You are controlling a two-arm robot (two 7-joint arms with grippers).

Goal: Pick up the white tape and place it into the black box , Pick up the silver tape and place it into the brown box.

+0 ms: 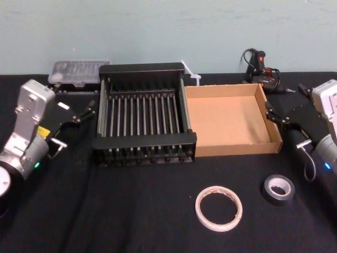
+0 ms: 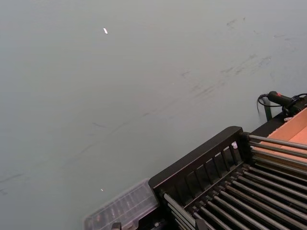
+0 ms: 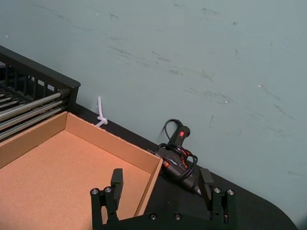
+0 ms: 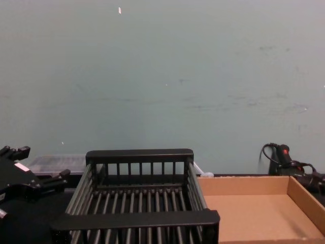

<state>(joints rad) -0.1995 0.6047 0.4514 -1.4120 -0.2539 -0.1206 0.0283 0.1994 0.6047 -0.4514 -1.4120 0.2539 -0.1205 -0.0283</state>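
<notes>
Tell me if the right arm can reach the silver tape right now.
Probably yes. The silver tape lies flat on bare table, apart from the white tape; the right pincer, open beside the brown box, has nothing in its way.

We see soft, even, moderate light: the pale wall (image 1: 158, 31) reads flat and matte, the black tablecloth (image 1: 131, 211) stays dark, and the brown box (image 1: 226, 124) at three o'clock glows evenly.

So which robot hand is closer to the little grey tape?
Right. The right gripper hovers beside the brown box, just behind the silver tape; the left gripper is left of the black box.
</notes>
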